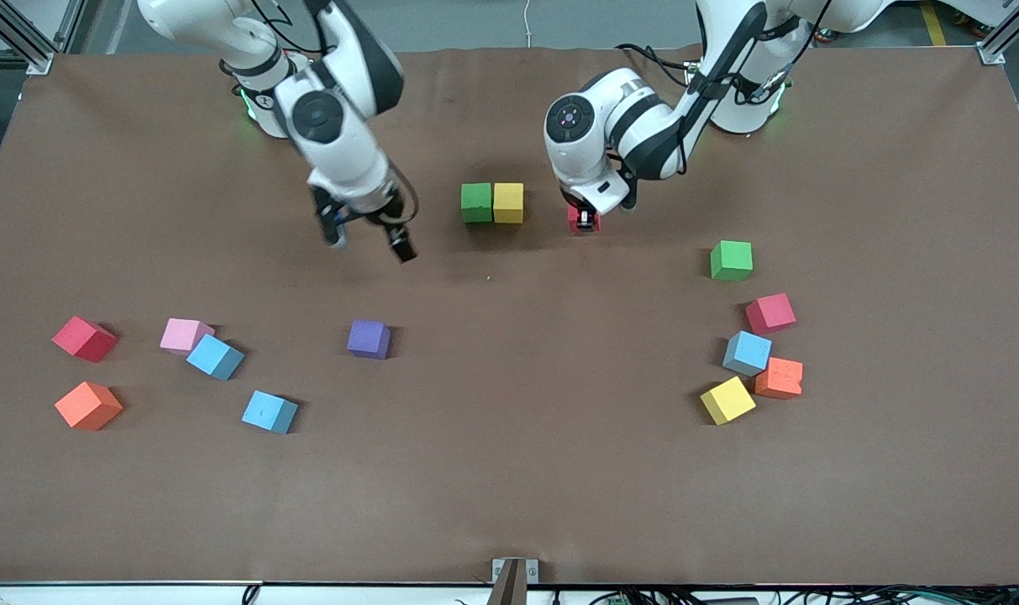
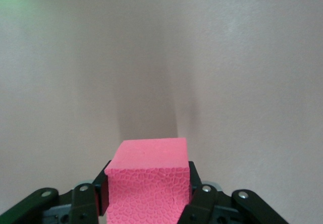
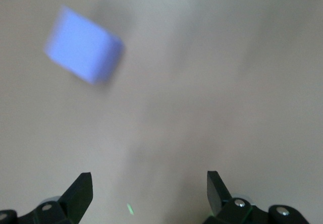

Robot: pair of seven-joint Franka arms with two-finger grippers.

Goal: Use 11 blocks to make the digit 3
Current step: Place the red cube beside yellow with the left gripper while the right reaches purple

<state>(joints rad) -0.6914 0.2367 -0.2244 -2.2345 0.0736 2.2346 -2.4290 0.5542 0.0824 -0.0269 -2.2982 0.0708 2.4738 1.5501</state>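
We are carrying a red block point(image 1: 583, 220) in the left claw point(image 1: 585, 221), which is clamping it between both fingers; in the left wrist view the same block point(image 2: 148, 183) is sitting square between the pads. The claw is hanging low over the table point(image 1: 509, 470), just beside the yellow block point(image 1: 508, 202) that is touching the green block point(image 1: 476, 202). Those two are making the start of a row for the digit 3, so we are judging this step to be the placing of the third cube.

To do it well, we should be keeping the block's faces parallel to the yellow one, lowering until it is resting flat, then sliding it in so the sides are touching without nudging the pair out of line, and only then letting go.

The right claw point(image 1: 366, 232) is spreading its fingers wide and holding nothing, hovering over bare table between the row and the purple block point(image 1: 369, 339), which is also showing in its wrist view point(image 3: 83, 45); we are guessing it is heading there.

We are seeing no containers anywhere; the remaining blocks are lying loose in a cluster toward each end of the table.
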